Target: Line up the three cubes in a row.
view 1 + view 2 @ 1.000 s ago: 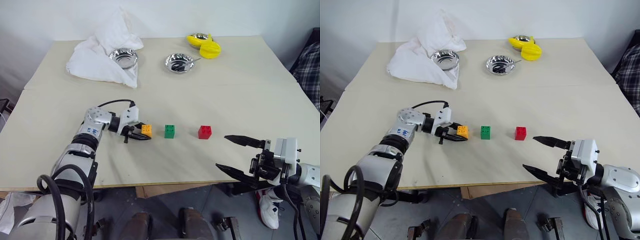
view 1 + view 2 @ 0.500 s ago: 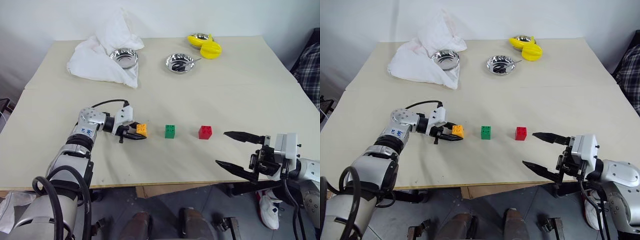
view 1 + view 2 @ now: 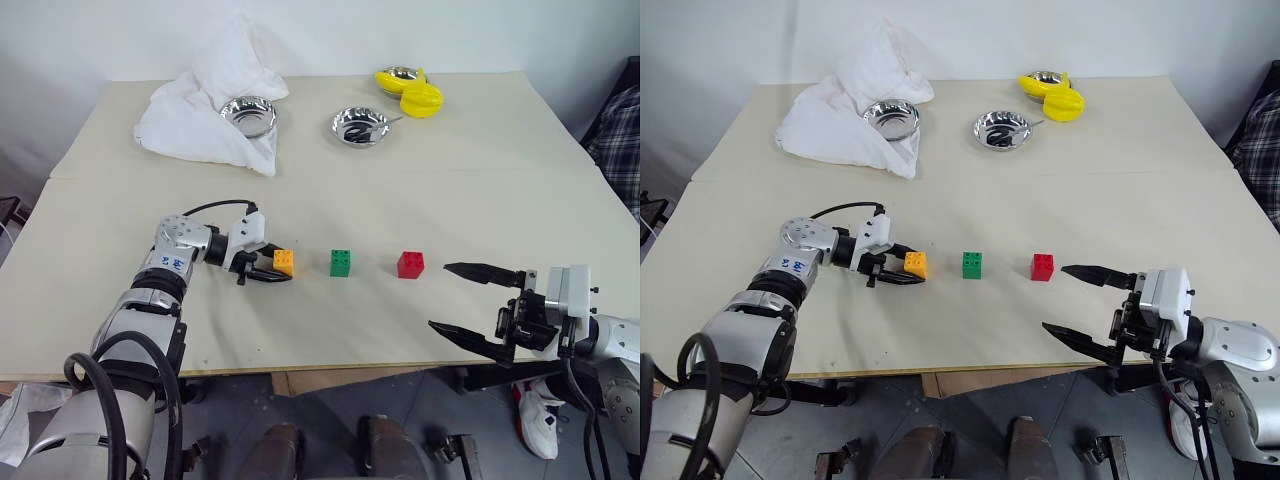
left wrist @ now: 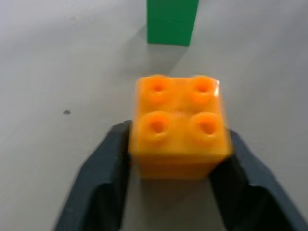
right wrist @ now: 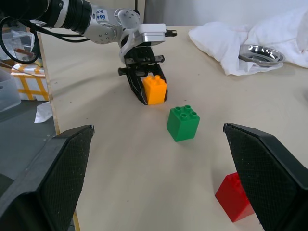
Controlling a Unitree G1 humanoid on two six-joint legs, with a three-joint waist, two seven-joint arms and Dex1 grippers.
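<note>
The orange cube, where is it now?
On the table, between the left gripper's fingers; it is the leftmost of the row, beside the green cube.

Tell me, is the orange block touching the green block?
Apart. The right wrist view shows bare table between the orange block and the green block; the left eye view shows the same gap.

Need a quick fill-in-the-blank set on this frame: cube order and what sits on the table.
1. The small studded plastic cube between the orange-yellow cube and the red cube is ____.
2. The left gripper's fingers stand on either side of the ____ cube.
3. One round steel bowl rests on a crumpled ____ cloth.
4. The right gripper hovers nearest the ____ cube.

Missing words: green; orange-yellow; white; red
</note>
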